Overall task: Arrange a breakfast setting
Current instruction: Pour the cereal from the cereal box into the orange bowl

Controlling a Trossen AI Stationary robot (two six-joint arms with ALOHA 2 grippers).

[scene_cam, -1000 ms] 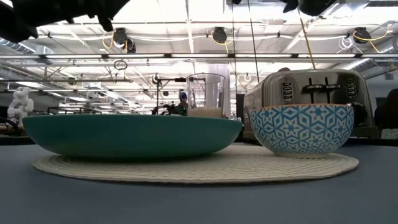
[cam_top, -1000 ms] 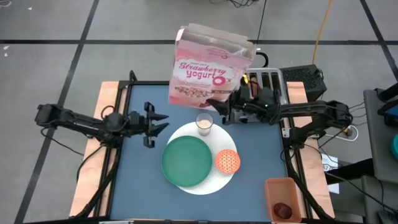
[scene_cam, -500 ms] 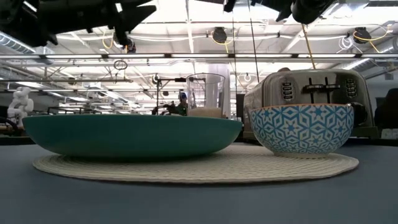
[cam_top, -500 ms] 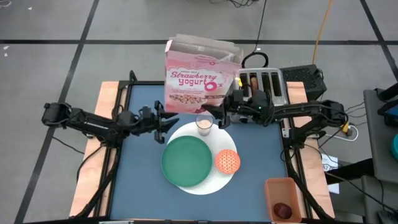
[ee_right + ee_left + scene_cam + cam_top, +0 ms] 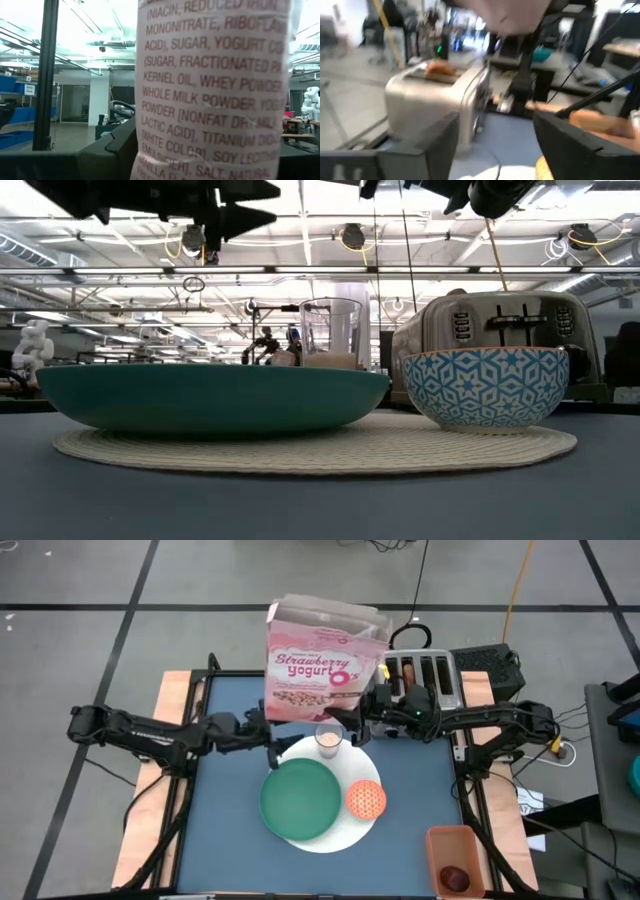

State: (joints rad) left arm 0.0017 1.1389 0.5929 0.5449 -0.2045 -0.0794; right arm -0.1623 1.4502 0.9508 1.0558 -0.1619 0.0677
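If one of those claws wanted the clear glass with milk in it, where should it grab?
Probably around the upright wall of the clear glass, coming in level from the far side. The green plate crowds its near side, and its straight round wall above the milk suits two fingers.

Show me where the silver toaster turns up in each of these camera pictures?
High view: toaster at the table's far edge, right of the pink cereal box.
Low view: toaster on the right, behind the patterned bowl.
Left wrist view: toaster left of centre, something browned in a slot.
Right wrist view: not in it; the box fills the picture.
Shared landmark: the patterned bowl, near the toaster.
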